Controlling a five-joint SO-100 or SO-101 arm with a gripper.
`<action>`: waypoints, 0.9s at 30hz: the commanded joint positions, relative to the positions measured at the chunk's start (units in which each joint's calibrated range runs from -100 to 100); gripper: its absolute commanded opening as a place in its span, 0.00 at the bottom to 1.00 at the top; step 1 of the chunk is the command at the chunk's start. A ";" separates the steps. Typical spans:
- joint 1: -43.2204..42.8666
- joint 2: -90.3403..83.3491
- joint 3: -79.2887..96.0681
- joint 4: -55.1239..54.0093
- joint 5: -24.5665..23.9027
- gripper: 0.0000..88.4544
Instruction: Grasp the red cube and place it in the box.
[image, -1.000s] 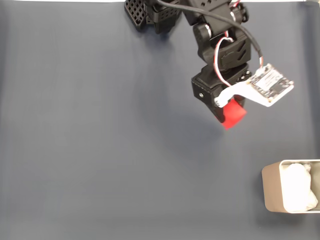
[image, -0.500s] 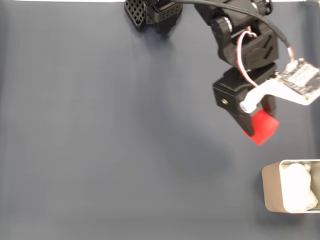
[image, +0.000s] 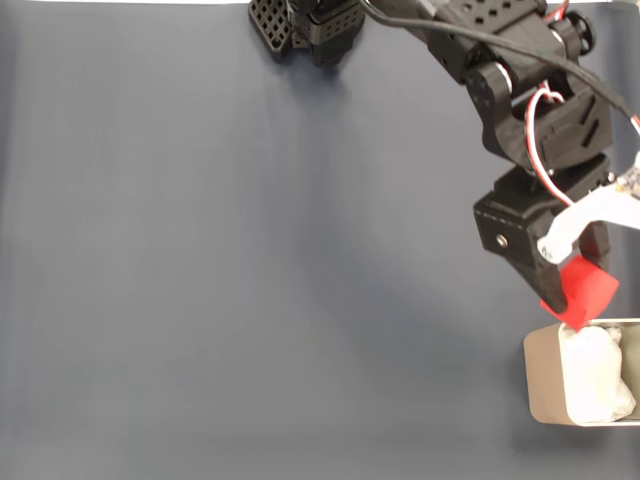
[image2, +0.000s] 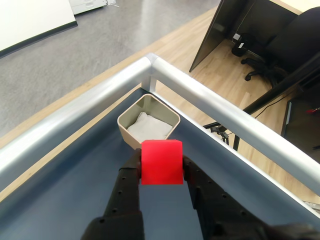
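Your gripper (image2: 161, 167) was clamped on the red cube (image2: 161, 162), both fingers pressed to its sides, held in the air. In the fixed view the cube (image: 585, 294) sat just over the near rim of the box (image: 541, 372). You needed to carry it further over the white lining (image2: 148, 129), centre it, then let go.

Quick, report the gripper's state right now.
Gripper: closed on the red cube, held off the table near the box.
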 joint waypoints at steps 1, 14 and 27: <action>-0.66 1.95 -7.13 0.18 -0.93 0.08; -1.30 13.64 -21.91 -0.15 -1.95 0.08; -1.30 23.35 -32.95 -1.38 -1.32 0.08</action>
